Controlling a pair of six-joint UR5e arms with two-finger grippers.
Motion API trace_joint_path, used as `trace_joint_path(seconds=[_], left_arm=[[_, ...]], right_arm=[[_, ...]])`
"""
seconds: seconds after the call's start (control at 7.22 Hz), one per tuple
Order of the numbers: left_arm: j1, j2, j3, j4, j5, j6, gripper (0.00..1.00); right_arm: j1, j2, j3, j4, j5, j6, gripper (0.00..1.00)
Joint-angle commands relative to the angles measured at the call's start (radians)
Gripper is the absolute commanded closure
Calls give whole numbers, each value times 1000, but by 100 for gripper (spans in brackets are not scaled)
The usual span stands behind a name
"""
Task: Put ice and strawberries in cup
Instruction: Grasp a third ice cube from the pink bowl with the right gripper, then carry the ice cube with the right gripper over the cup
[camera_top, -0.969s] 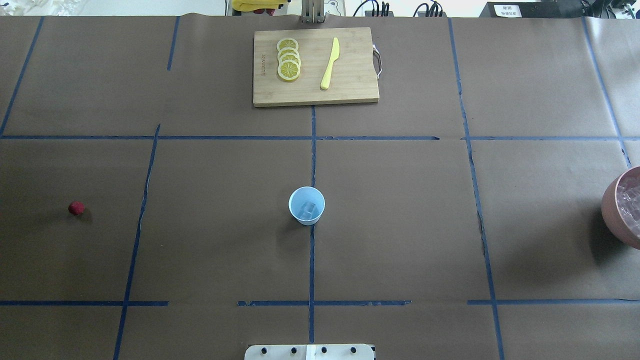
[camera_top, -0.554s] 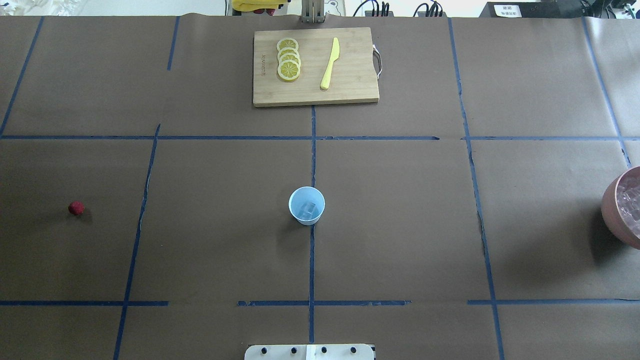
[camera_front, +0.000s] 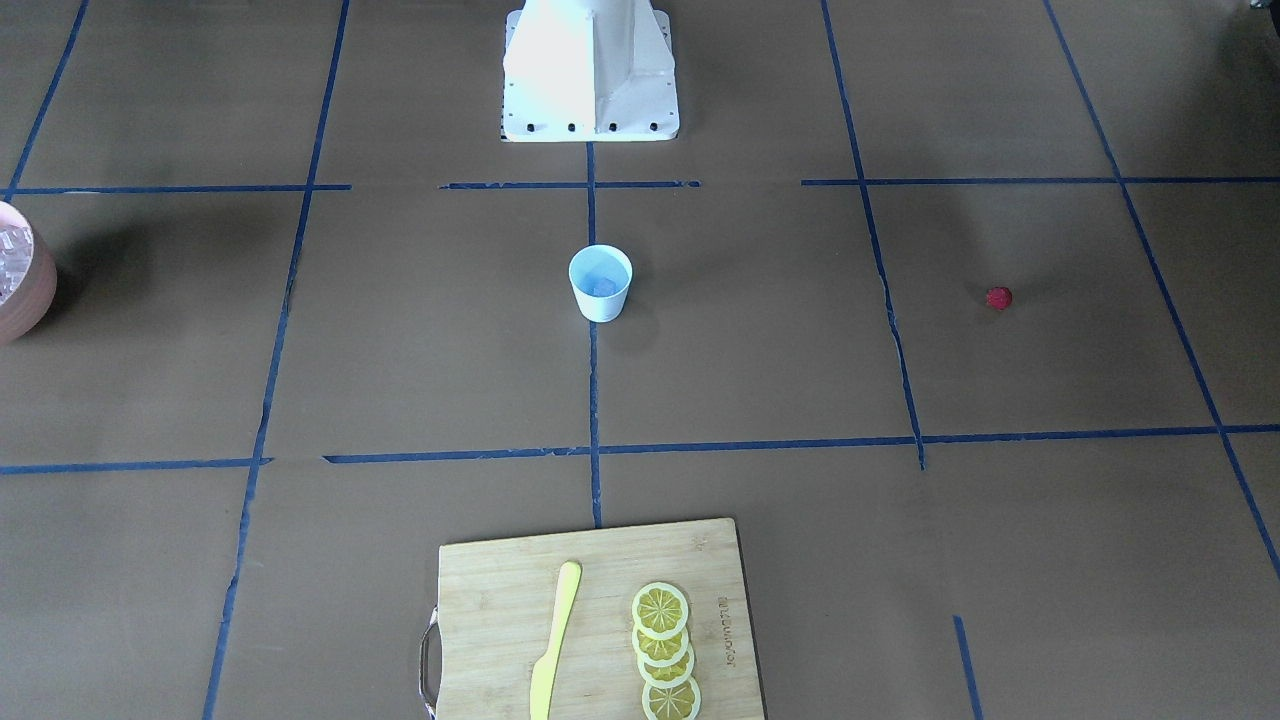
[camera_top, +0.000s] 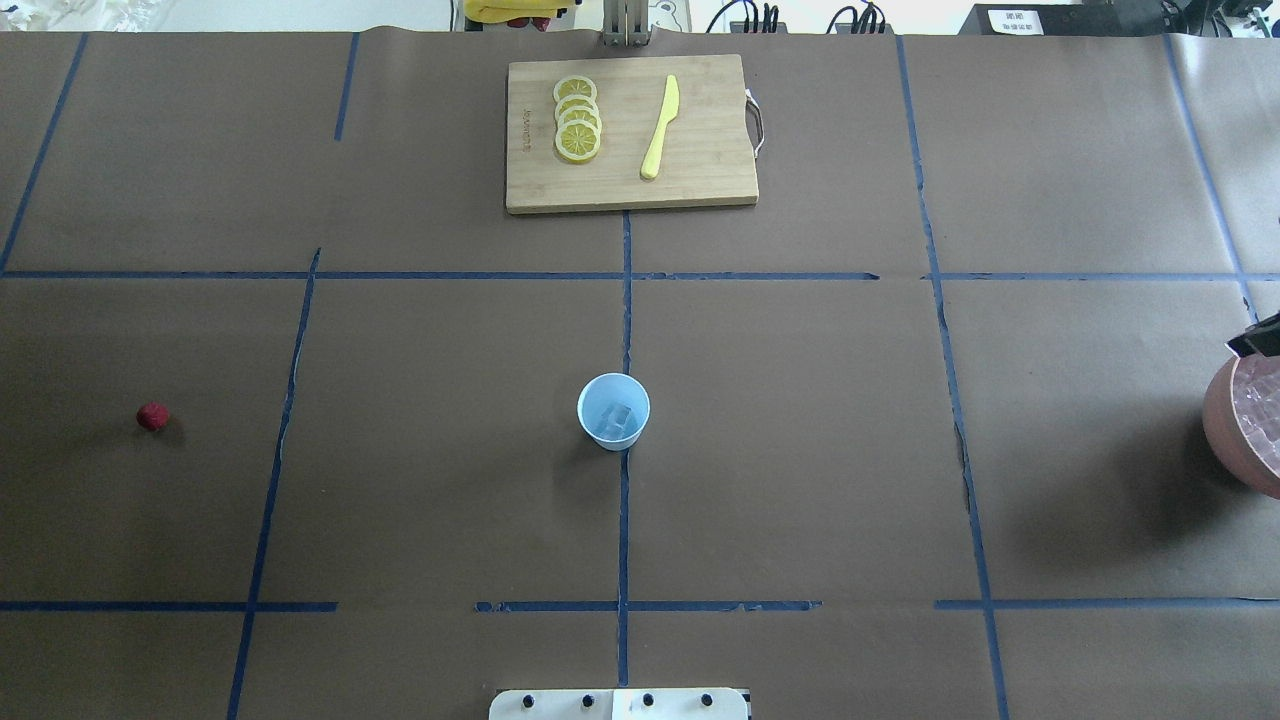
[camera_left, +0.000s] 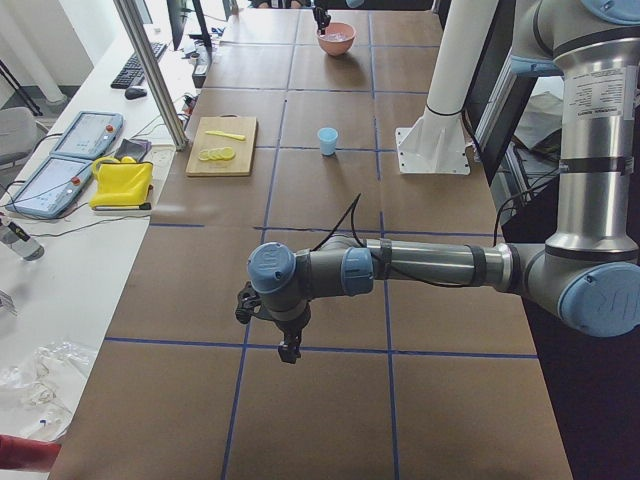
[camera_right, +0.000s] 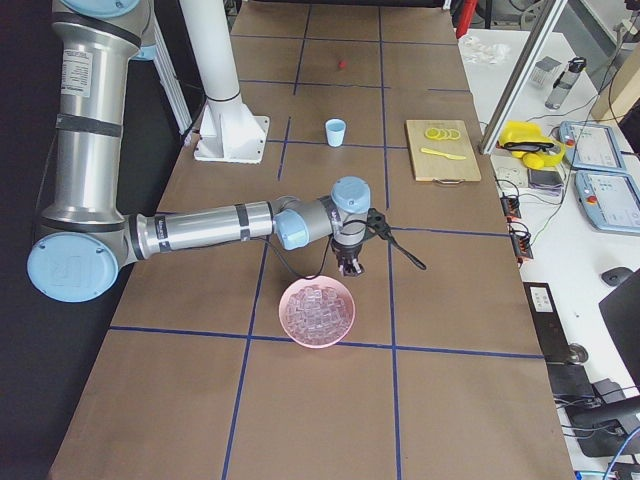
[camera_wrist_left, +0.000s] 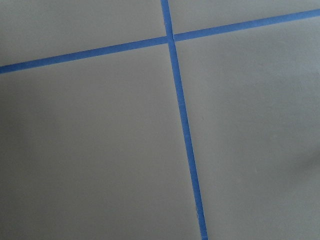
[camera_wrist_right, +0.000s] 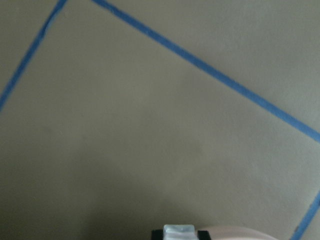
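Left gripper (camera_left: 290, 352) hangs low over the table (camera_top: 800, 420) near its left end, above a crossing of blue tape (camera_wrist_left: 171, 37). Only the side view shows it, so I cannot tell whether it is open or closed. The strawberry (camera_top: 153, 416) lies alone on the left half, well apart from the cup (camera_top: 613, 411), and the left arm is much the nearer to it. The cup stands upright at the table's middle with ice (camera_top: 620, 417) already in its bottom. Far to the right sits the pink bowl (camera_top: 1218, 432), filled with more cubes. The right gripper (camera_right: 350, 270) hovers just above the bowl's rim. As far as the wrist view shows, it is closed on a single whitish ice cube (camera_wrist_right: 179, 232). The cup lies well off to its left, so the carry likely runs along the table's length.
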Motion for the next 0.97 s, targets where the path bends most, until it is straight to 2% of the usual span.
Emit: trace_joint_path(seconds=[0.0, 0.14, 0.28, 0.55, 0.83], left_arm=[[0, 0, -1, -2, 0, 1, 0], [0, 0, -1, -2, 0, 1, 0], [0, 0, -1, -4, 0, 1, 0], [0, -1, -1, -6, 0, 1, 0], [0, -1, 0, -6, 0, 1, 0]], right_arm=[[-120, 157, 37, -11, -6, 392, 100], [-215, 250, 37, -11, -45, 578, 100], [-313, 347, 36, -60, -103, 710, 100], [-488, 545, 31, -234, -252, 896, 100], [-654, 718, 8, -351, -413, 1116, 100]])
